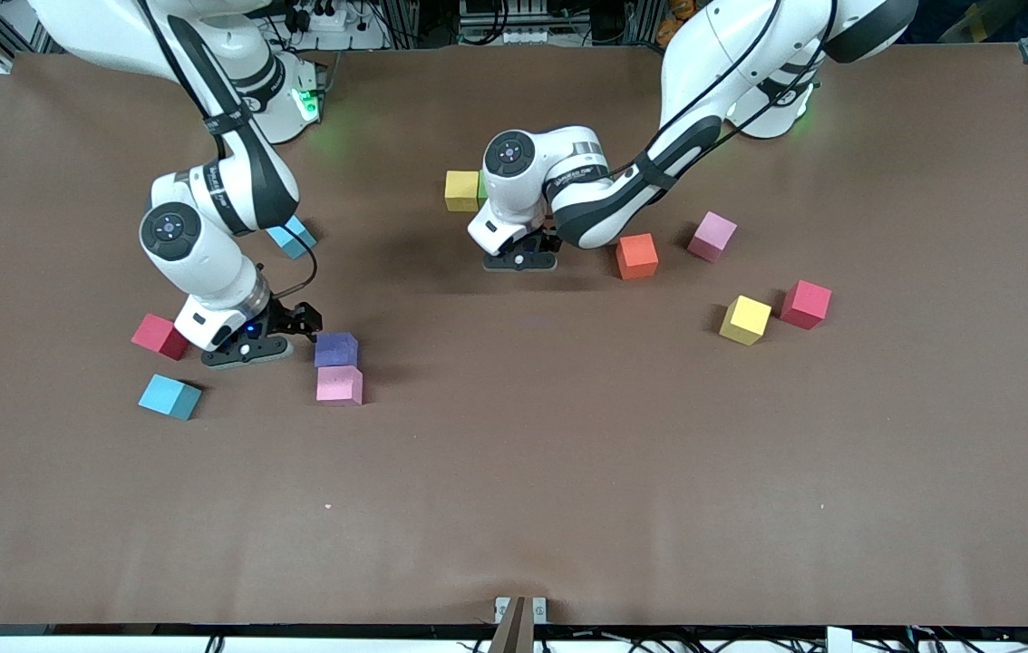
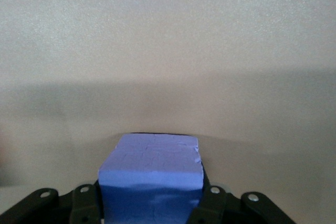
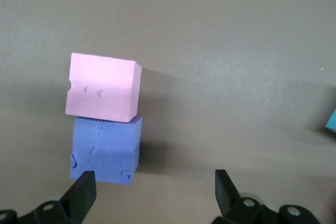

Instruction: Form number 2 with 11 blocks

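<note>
The left end effector (image 2: 149,203) pinches a purple block (image 2: 151,179) low over the bench (image 1: 568,472) centre. The right end effector (image 3: 155,195) stands spread at 9 o'clock of another purple block (image 1: 336,349), which touches a pink block (image 1: 339,384) at its 6 o'clock.

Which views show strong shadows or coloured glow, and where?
Front view: green glow on the table by both arm bases, soft shadows beside each block. Left wrist view: a dark band of shadow above the purple block. Right wrist view: shadow beside the pink block.
</note>
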{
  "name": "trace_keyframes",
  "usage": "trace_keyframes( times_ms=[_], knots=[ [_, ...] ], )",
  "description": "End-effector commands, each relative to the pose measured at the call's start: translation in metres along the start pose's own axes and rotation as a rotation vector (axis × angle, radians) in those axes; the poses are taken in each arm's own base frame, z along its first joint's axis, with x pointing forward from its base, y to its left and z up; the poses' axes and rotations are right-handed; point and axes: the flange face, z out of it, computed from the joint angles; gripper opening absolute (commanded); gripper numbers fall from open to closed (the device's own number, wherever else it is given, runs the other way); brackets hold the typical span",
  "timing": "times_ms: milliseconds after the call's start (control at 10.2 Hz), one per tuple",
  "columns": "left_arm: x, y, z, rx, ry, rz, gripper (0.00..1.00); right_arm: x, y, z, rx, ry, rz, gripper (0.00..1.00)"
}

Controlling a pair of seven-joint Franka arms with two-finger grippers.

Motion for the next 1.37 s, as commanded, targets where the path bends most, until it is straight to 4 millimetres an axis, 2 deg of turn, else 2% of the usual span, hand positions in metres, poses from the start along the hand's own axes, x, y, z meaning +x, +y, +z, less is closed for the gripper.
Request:
trace_keyframes(
  times_ms=[0, 98, 294, 392, 588, 785, 883, 981, 1079, 1275],
  knots=[
    [-0.002, 0.001, 0.002, 0.007, 0.001, 0.001, 1.0, -0.002, -0.013, 0.012, 0.007, 0.011, -0.02, 1.0],
    [-0.002, 0.001, 0.002, 0.007, 0.001, -0.001, 1.0, -0.002, -0.018, 0.019, 0.013, 0.015, -0.022, 1.0],
    [0.004, 0.0, -0.009, -0.001, 0.018, -0.024, 1.0, -0.005, -0.042, 0.021, 0.016, 0.008, -0.07, 1.0],
    [0.008, -0.001, -0.021, -0.008, 0.038, -0.055, 1.0, -0.006, -0.051, 0.021, 0.017, 0.007, -0.081, 1.0],
    [0.019, -0.007, -0.05, -0.022, 0.086, -0.134, 1.0, -0.006, -0.054, 0.024, 0.02, 0.009, -0.065, 1.0],
    [0.044, -0.039, -0.07, -0.004, 0.112, -0.189, 1.0, -0.004, -0.055, 0.03, 0.015, 0.004, -0.093, 1.0],
    [0.039, -0.057, -0.072, 0.01, 0.105, -0.184, 1.0, 0.001, -0.052, 0.029, 0.014, 0.011, -0.092, 1.0],
    [0.034, -0.077, -0.069, 0.018, 0.078, -0.167, 1.0, 0.005, -0.051, 0.036, 0.016, 0.006, -0.086, 1.0],
    [0.036, -0.1, -0.07, 0.015, 0.053, -0.15, 1.0, 0.009, -0.051, 0.041, 0.02, 0.01, -0.083, 1.0],
    [0.03, -0.14, -0.061, 0.02, 0.006, -0.142, 1.0, 0.009, -0.05, 0.048, 0.024, 0.019, -0.082, 1.0]
  ],
)
